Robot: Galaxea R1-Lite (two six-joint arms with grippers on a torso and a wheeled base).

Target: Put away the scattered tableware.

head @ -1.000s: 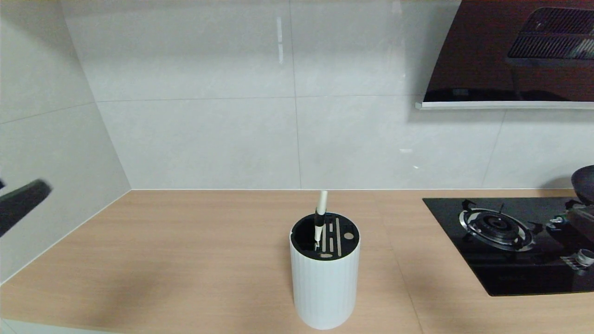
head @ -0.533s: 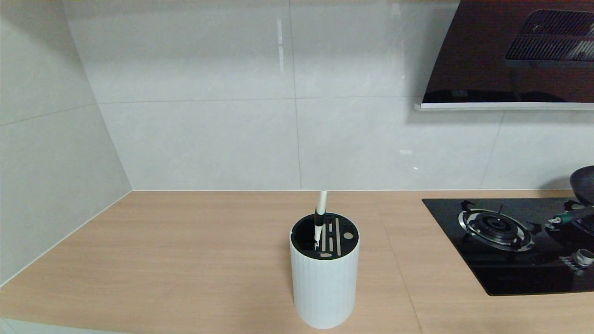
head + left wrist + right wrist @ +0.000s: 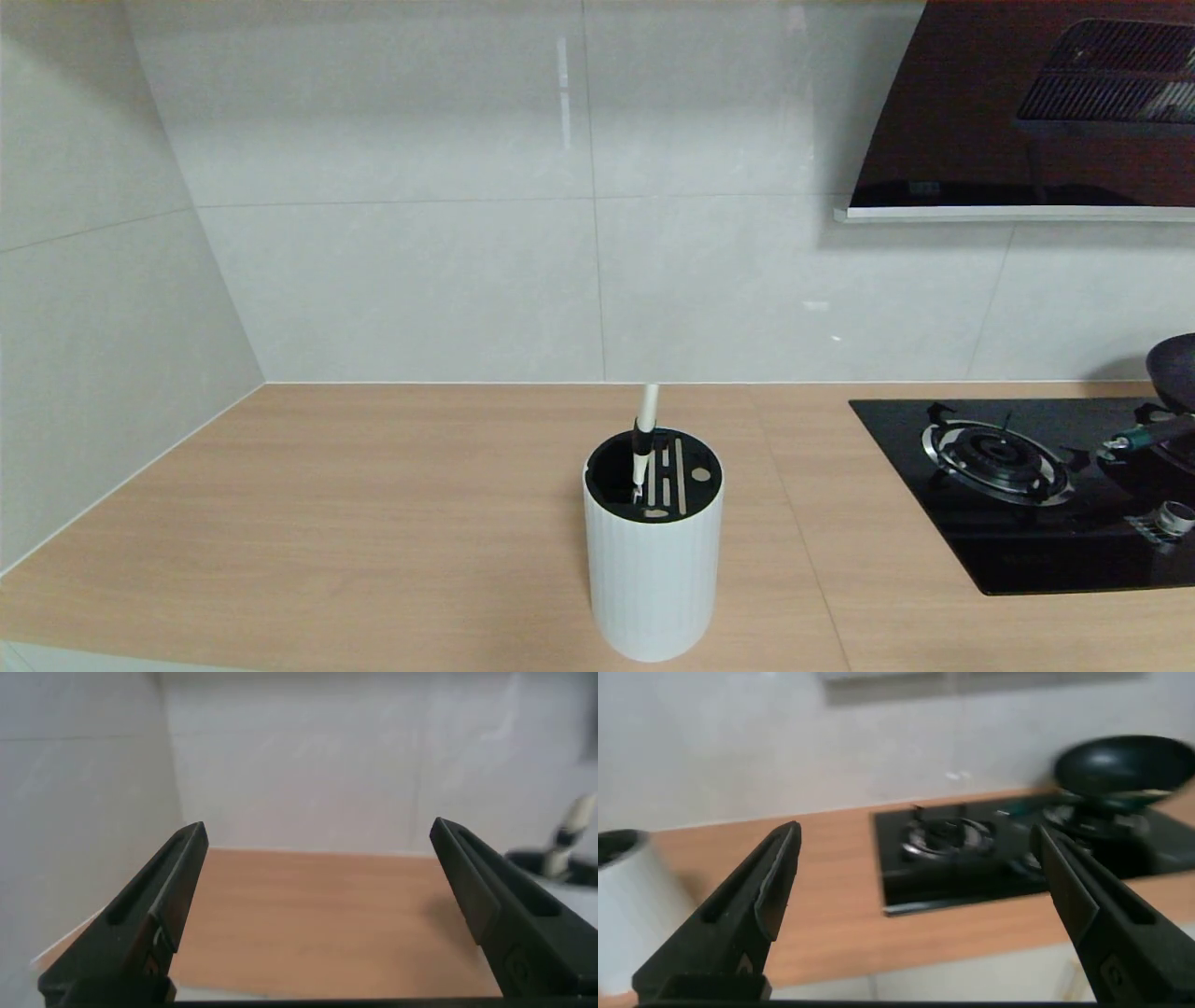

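Lower centre of the head view, we list one white holder on the wooden counter, a cream-handled utensil upright in its slotted top. Stove lower right. The right wrist view gives us the pan whole. Left gripper and right gripper: fingers apart, empty

A: What do we see around us?
B: We face a pale grey glossy tiled wall above a light wooden countertop; to our right sits a black glass gas hob under a dark slanted range hood.
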